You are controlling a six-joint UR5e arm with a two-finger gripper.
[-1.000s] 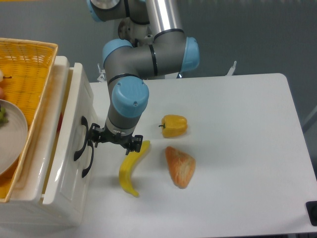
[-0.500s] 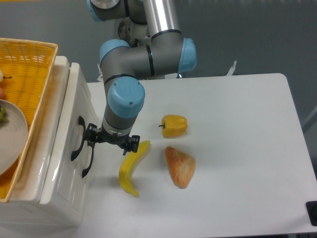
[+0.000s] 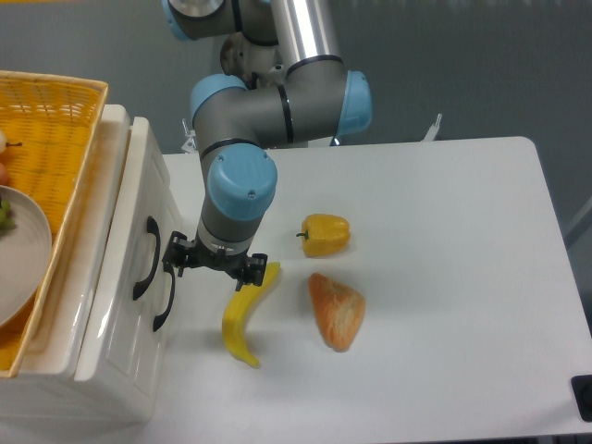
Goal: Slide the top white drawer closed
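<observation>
The top white drawer (image 3: 125, 277) sits nearly flush in the white cabinet, its curved black handle (image 3: 144, 258) facing right. Just below it is the lower drawer's handle (image 3: 165, 301). My gripper (image 3: 215, 264) points down at the table just right of the drawer front, its left black linkage a small gap from the top handle. The fingers are spread wide open. Nothing is visibly held.
A yellow wicker basket (image 3: 55, 120) with a grey plate (image 3: 23, 254) rests on top of the cabinet. A banana (image 3: 244, 319) lies right under the gripper's right side. A yellow pepper (image 3: 325, 234) and an orange-pink piece of food (image 3: 338, 310) lie further right.
The top drawer has slid left into the cabinet, closing the gap behind its front. The gripper moved left with it, then drew back slightly to the right.
</observation>
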